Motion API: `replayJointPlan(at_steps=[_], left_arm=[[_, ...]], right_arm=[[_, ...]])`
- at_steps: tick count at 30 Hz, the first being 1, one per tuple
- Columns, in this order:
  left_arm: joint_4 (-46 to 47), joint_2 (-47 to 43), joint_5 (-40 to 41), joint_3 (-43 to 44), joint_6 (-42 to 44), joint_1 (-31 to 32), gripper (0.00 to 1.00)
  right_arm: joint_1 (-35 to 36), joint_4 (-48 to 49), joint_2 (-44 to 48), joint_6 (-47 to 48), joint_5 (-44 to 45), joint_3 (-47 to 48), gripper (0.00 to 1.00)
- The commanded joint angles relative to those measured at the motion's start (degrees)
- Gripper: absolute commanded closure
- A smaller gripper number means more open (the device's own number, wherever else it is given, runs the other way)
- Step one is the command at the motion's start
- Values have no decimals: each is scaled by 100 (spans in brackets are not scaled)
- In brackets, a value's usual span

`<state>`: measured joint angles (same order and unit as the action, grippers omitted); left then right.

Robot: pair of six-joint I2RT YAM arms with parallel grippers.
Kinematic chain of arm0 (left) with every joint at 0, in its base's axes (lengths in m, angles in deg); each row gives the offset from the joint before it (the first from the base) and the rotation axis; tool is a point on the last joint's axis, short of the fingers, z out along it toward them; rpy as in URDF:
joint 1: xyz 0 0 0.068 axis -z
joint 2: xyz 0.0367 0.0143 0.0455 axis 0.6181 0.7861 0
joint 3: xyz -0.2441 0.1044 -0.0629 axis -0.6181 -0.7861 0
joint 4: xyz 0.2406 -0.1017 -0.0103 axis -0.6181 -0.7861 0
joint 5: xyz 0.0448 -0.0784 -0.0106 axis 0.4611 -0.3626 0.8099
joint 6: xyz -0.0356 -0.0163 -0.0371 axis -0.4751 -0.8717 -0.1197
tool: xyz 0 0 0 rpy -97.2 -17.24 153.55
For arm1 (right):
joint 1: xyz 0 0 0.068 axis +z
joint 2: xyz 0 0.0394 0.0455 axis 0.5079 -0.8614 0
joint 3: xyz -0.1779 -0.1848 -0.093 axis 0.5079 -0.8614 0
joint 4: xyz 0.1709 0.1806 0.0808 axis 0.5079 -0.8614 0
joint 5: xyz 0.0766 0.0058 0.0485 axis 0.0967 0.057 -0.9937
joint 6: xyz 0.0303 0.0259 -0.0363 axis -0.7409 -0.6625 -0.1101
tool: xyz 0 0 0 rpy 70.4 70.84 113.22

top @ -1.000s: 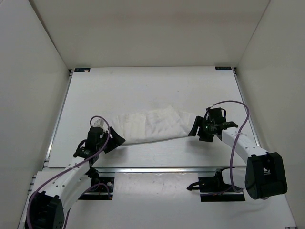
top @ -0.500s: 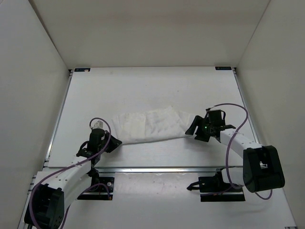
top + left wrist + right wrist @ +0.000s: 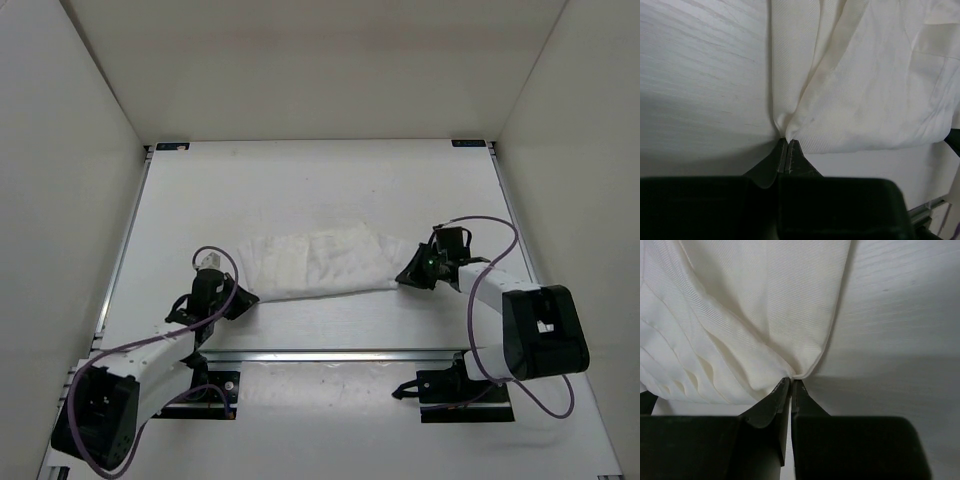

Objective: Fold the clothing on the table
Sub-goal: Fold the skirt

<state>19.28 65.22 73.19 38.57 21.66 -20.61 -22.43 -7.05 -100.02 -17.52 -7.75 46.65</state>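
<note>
- Top view: a white table (image 3: 300, 180) sits between plain white walls, with a metal rail (image 3: 330, 352) along its near edge at 6 o'clock. The clothing (image 3: 315, 262), a thin white band of fabric with faint parallel creases, lies just below the table's middle. It runs from 9 o'clock to 3 o'clock, and its middle bows gently toward 12 o'clock.
- Top view: the left gripper (image 3: 243, 297) meets the band's 9 o'clock end, and the right gripper (image 3: 408, 277) meets its 3 o'clock end. Both arms reach in low from 6 o'clock, each with a purple cable (image 3: 215, 255) looping over it.
- Left wrist view: the left gripper (image 3: 788, 142) has its two dark fingers pressed together, pinching a gathered corner of the clothing (image 3: 865, 90). From the pinch the fabric fans out in soft folds toward 12 and 2 o'clock. Bare table (image 3: 700, 75) fills the side from 9 to 11 o'clock.
- Right wrist view: the right gripper (image 3: 791, 382) is likewise closed, clamping a rounded edge of the clothing (image 3: 755, 305). The cloth spreads from the pinch toward 10 and 12 o'clock, with stacked pleats at 9 o'clock. Bare table (image 3: 900, 315) lies from 1 to 3 o'clock.
</note>
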Motion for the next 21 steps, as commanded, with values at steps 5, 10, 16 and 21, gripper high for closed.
replayJointPlan(at_steps=[5, 10, 16, 21], left_arm=[[1247, 1252, -41, 466, -70, 730, 100], [1767, 2141, -50, 914, -35, 889, 100], [1978, 2678, 47, 1091, 18, 819, 100], [2145, 2731, -41, 1021, 36, 731, 100]], right_arm=[[-135, -1915, 302, 1177, 349, 1614, 100], [752, -2409, 100, 1493, 375, 2810, 100], [1886, -2173, -479, 1397, 323, 3865, 100], [2652, -1690, -1208, 1160, 121, 4341, 100]])
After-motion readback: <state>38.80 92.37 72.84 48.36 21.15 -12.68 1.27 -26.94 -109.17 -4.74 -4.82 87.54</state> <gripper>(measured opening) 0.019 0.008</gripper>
